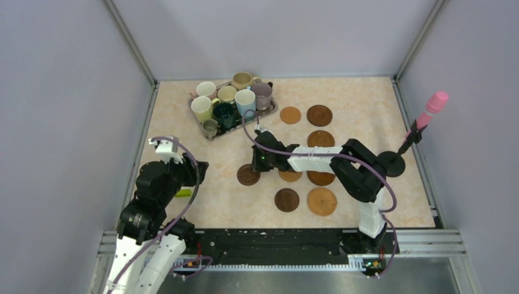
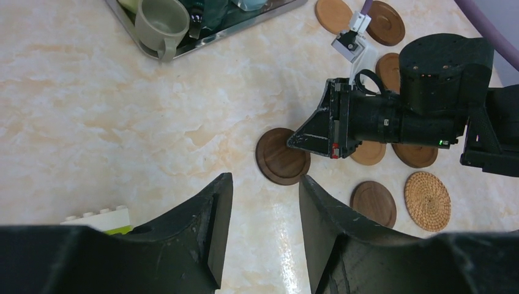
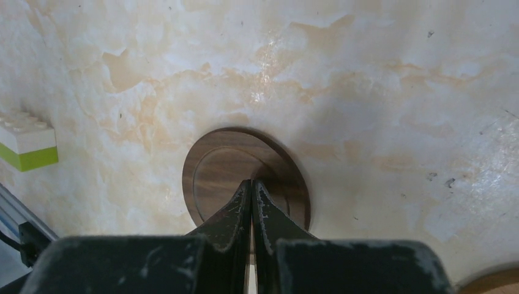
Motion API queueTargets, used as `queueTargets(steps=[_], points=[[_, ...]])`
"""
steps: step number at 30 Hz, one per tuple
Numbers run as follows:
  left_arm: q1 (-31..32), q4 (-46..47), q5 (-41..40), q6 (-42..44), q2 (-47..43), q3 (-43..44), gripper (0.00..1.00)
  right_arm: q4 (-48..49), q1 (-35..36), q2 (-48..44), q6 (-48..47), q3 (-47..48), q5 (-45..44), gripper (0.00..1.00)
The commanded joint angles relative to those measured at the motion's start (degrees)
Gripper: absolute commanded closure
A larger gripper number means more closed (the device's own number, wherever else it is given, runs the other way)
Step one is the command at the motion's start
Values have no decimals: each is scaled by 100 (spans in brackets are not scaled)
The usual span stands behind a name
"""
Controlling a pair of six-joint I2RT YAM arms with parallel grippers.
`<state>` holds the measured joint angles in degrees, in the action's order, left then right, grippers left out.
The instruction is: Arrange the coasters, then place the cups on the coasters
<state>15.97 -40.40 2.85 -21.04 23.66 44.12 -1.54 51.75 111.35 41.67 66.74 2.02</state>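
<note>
Several coasters lie on the marble tabletop right of centre, among them a dark brown one [image 1: 248, 175], a woven tan one [image 1: 322, 201] and an orange-tan one [image 1: 290, 114]. My right gripper [image 1: 256, 164] is shut, with its tips resting on the dark brown coaster [image 3: 223, 168] and nothing between the fingers. From the left wrist, the same coaster [image 2: 275, 162] lies under the right gripper [image 2: 294, 142]. My left gripper [image 2: 264, 184] hangs open and empty over bare table, left of that coaster. Several cups [image 1: 227, 104] stand together on the silver tray [image 1: 260, 117]; a grey-olive cup [image 2: 160, 23] is at its near corner.
A black round base [image 1: 396, 164] with a pink-tipped stick [image 1: 436, 101] stands at the right edge. A white and green toy brick [image 1: 182, 193] lies beside my left arm, also seen as the brick [image 3: 27, 144]. Grey walls close in the table on three sides.
</note>
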Motion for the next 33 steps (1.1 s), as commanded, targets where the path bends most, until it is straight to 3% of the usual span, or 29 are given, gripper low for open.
queueTargets(steps=[1,9,33], points=[[39,272,-223,44,-91,-1,50,-376,55,259,-200,176,-571,100],[55,100,-544,-6,-150,92,50,-454,-139,293,-451,143,-980,100],[51,28,-501,21,-49,155,50,-640,-1658,285,-1308,365,-1423,100]])
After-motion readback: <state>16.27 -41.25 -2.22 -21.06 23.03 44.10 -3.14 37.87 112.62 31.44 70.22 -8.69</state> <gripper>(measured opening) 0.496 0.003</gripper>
